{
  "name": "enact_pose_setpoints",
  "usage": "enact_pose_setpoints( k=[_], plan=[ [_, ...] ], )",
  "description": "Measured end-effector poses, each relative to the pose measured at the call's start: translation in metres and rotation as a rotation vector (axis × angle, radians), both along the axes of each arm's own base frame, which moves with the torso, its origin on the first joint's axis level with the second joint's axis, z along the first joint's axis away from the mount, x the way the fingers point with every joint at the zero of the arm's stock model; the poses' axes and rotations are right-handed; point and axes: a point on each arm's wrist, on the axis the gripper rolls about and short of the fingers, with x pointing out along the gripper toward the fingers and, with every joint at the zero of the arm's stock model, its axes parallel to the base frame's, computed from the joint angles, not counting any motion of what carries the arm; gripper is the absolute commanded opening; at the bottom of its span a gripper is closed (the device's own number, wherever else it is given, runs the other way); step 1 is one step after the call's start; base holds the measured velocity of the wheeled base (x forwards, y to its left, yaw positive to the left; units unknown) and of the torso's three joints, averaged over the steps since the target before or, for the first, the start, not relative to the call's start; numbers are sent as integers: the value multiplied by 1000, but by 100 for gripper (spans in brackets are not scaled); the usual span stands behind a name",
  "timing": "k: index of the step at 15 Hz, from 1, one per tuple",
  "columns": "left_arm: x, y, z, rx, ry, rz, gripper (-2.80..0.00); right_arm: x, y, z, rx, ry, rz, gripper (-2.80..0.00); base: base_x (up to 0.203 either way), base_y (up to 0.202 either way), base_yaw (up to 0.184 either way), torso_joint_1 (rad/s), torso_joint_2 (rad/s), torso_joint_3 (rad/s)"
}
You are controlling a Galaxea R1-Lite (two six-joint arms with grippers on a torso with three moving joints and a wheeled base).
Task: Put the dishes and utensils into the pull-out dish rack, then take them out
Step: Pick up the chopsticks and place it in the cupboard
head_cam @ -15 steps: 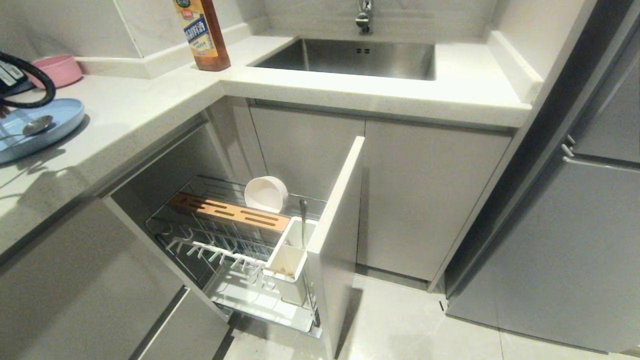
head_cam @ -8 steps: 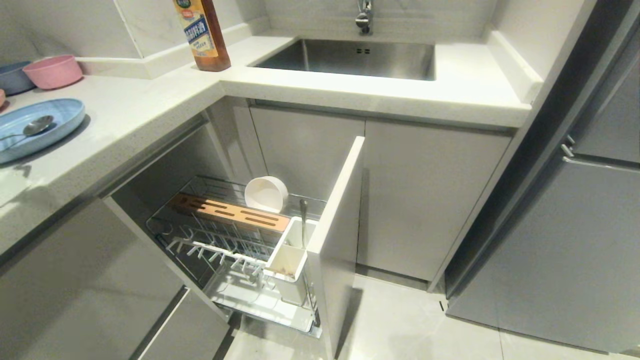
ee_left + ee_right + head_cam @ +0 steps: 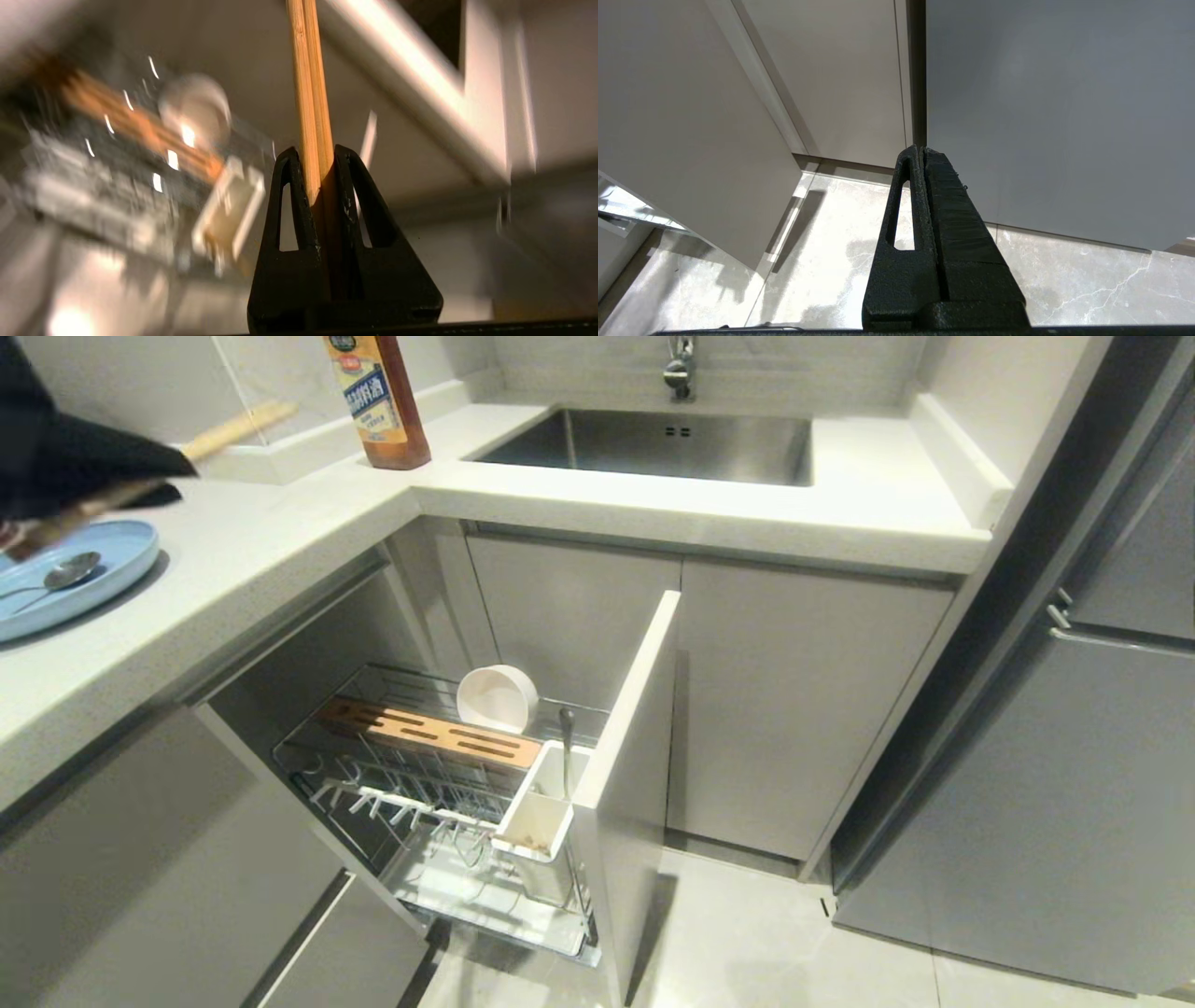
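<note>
Loading is being carried out: the chopsticks (image 3: 312, 93) are being gripped by the closed left end effector (image 3: 312, 161) above the bench (image 3: 280, 537) at 10 o'clock. Next, lowering into the utensil cup (image 3: 541, 812) of the dish rack (image 3: 373, 784) is being called for.

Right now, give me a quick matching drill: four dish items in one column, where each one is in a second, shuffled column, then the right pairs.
Items
1. chopsticks
2. white bowl
3. blue plate
4. spoon

Places
A. on its side at the back of the dish rack
B. flat on the counter, at the robot's left
C. clamped in the left gripper
D. lying on the blue plate

Pairs: 1-C, 2-A, 3-B, 4-D
</note>
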Motion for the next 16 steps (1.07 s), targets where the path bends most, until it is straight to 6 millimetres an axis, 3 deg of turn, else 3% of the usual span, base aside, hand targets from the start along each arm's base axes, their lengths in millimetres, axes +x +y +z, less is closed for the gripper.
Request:
enact_pose_setpoints(
  k=[3, 6, 10, 16],
  plan=[
    [1, -19, -46, 21, 297, -80, -280, 0, 0, 0, 0, 0, 0, -280, 0, 0, 0, 0, 0, 0],
    [5, -28, -77, 70, 540, -144, -280, 0, 0, 0, 0, 0, 0, -280, 0, 0, 0, 0, 0, 0],
    [22, -44, -91, 131, 687, -178, -280, 0, 0, 0, 0, 0, 0, -280, 0, 0, 0, 0, 0, 0],
    [63, -70, -119, 228, 811, -194, -280, 0, 0, 0, 0, 0, 0, -280, 0, 0, 0, 0, 0, 0]
  ],
)
